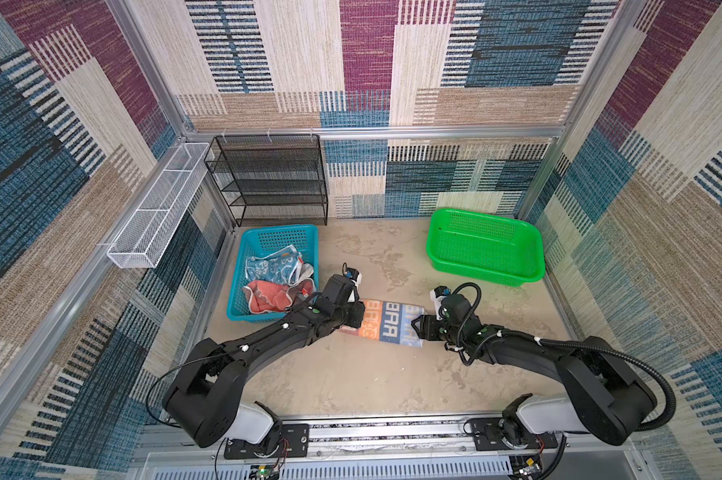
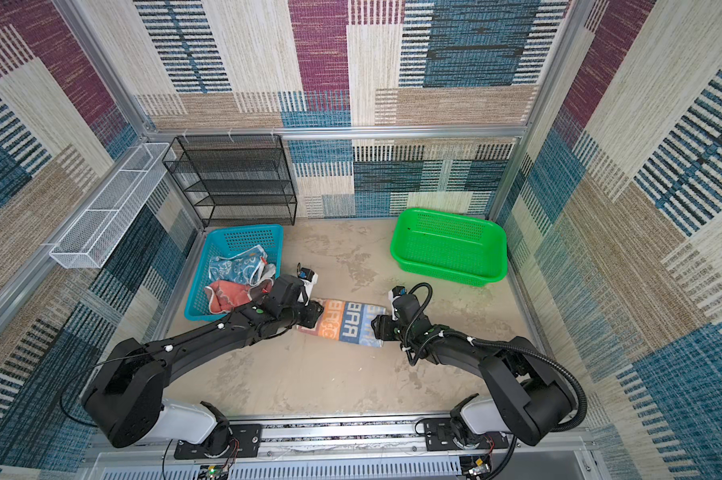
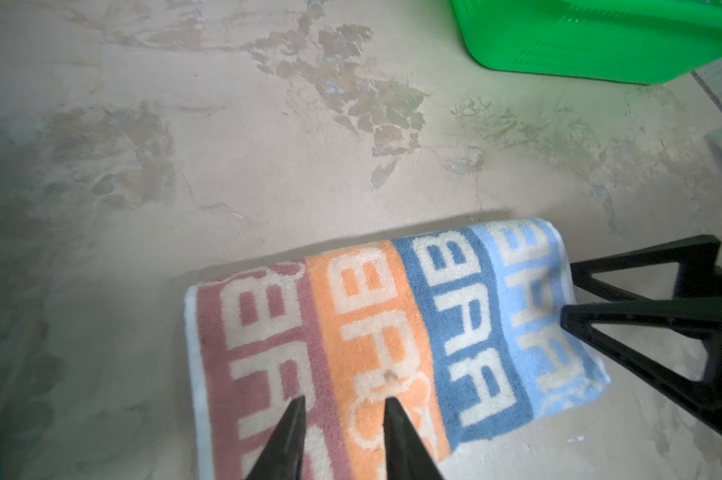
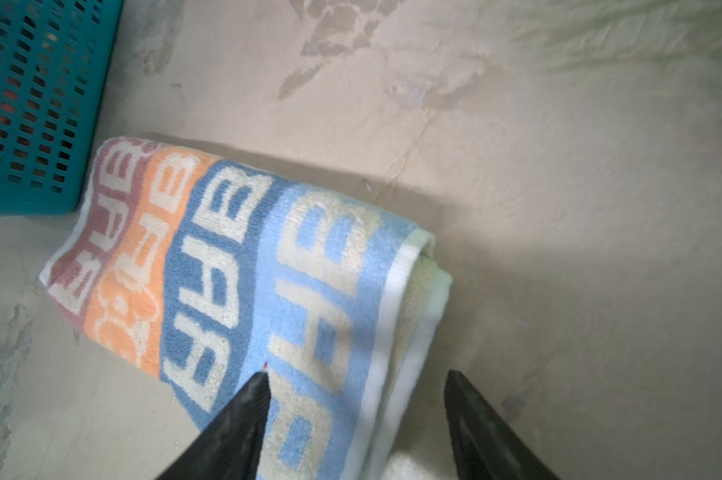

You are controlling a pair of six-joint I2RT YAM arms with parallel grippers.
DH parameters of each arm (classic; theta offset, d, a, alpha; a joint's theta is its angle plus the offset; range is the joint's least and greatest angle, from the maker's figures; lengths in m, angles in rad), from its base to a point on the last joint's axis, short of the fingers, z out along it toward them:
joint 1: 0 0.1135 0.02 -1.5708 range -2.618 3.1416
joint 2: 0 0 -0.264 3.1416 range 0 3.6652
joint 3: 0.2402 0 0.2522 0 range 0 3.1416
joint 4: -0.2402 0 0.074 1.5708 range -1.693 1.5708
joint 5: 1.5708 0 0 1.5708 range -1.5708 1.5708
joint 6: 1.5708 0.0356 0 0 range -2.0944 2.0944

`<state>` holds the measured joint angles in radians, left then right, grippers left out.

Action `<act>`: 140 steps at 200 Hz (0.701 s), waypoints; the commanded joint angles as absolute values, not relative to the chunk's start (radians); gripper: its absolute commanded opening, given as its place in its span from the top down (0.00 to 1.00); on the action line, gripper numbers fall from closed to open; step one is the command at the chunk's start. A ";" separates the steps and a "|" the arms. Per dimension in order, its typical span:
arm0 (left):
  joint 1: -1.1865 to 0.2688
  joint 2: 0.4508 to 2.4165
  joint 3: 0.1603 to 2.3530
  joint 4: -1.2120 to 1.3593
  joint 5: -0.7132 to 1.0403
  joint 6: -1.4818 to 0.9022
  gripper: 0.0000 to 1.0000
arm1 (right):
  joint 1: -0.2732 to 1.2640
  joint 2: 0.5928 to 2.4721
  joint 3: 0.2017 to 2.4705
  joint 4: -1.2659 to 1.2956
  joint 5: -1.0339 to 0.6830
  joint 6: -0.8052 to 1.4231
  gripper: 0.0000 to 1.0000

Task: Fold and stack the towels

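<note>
The folded terry towel with pale letters on maroon, orange and blue stripes (image 1: 388,322) lies flat on the tan desk (image 1: 351,374), the left pincer (image 3: 344,405) a little apart and the right pincer (image 4: 357,374) wide apart, both holding nothing, so a low fingertip could catch it and undo the fold.

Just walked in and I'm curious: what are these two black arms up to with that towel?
Two robot arms are folding towels. The lettered towel lies folded on the table between them. The left arm holds its jaws slightly apart over one end; the right arm has its jaws wide open at the other, gripping nothing. A blue patterned towel and a coral towel wait crumpled in the blue basket.
</note>
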<state>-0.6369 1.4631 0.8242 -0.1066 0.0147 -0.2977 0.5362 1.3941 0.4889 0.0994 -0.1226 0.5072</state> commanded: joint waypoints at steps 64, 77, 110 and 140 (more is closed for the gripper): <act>-0.638 1.579 0.656 0.098 -0.057 -0.391 0.65 | 0.536 1.461 0.508 0.119 -0.198 0.540 0.26; -0.638 1.590 0.653 0.098 -0.066 -0.393 0.66 | 0.536 1.480 0.508 0.131 -0.212 0.552 0.28; -0.638 1.603 0.639 0.104 -0.077 -0.397 0.66 | 0.536 1.547 0.511 0.177 -0.238 0.569 0.34; -0.638 1.614 0.635 0.104 -0.074 -0.402 0.66 | 0.536 1.609 0.518 0.237 -0.229 0.589 0.43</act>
<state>-0.6395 1.5970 0.6449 0.1871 -0.0723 -0.3801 0.5354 1.5650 0.5213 0.3031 -0.2161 0.5446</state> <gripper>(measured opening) 0.338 0.605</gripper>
